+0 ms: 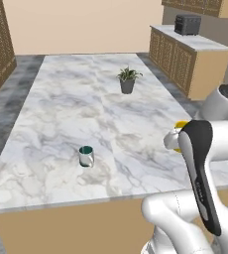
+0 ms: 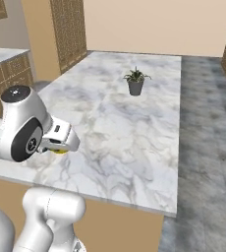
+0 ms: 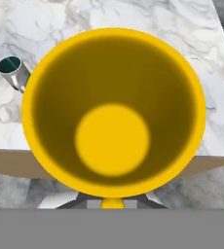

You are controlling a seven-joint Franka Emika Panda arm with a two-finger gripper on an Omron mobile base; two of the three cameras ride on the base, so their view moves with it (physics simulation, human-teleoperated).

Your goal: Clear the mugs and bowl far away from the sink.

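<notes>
The yellow mug point(image 3: 113, 112) hangs right under the hand camera, its mouth facing me, with my gripper point(image 3: 113, 200) shut on its handle. It is held above the marble island's near edge and peeks out beside the arm point(image 1: 177, 135) and under the hand point(image 2: 60, 150). The teal-inside mug point(image 1: 86, 156) stands upright on the island point(image 1: 71, 114) near its front left, apart from the gripper, and it also appears small in the hand view point(image 3: 12, 69). The bowl and the sink are out of view.
A potted plant point(image 1: 127, 81) point(image 2: 135, 81) stands mid-island toward the far end. A dark toaster point(image 1: 188, 24) sits on the side counter at the back right. Tall wooden cabinets line the walls, with grey floor around the island.
</notes>
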